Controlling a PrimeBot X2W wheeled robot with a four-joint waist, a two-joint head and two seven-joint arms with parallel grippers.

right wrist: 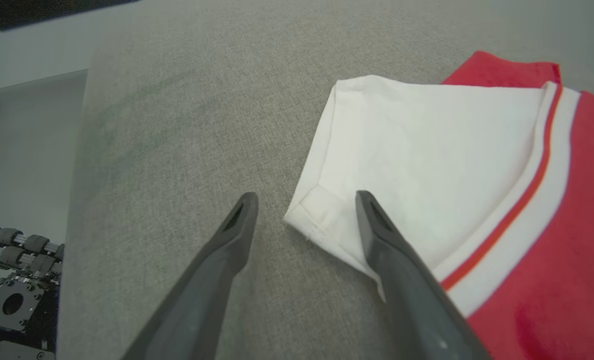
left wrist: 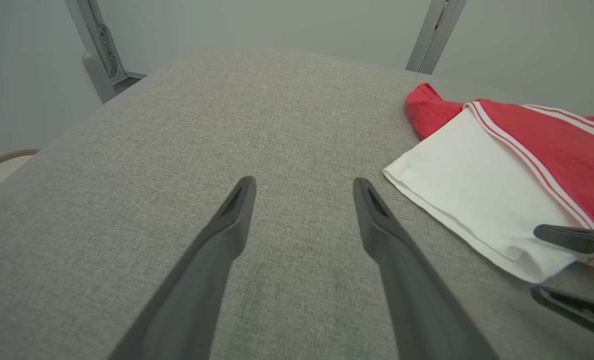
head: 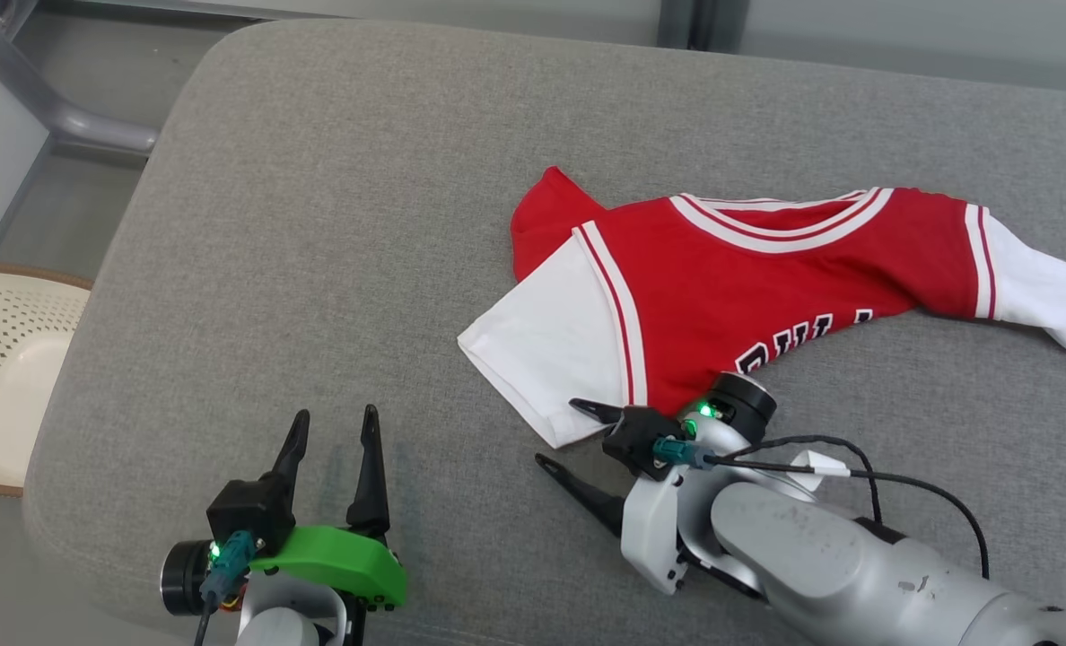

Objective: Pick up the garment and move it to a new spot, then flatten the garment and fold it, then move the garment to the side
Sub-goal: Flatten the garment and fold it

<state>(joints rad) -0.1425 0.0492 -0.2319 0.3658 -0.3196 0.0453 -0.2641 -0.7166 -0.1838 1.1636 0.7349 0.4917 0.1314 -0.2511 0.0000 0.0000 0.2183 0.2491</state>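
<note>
Currently the red jersey (head: 721,287) is laid rumpled on the grey tabletop (head: 318,224). Both are held wide open and empty: the right hand (head: 558,432) at the corner of the jersey's white sleeve (head: 542,350), the left hand (head: 336,413) well apart from the jersey. Such light, limp cloth is probably best pinched at that hem.

A grey, fabric-covered table (head: 318,224) with rounded corners filled most of the head view. Beside its left edge, lower down, stood a pale basket (head: 13,314) with small holes and a brown rim. A grey metal bar (head: 93,130) ran past the far left corner.
</note>
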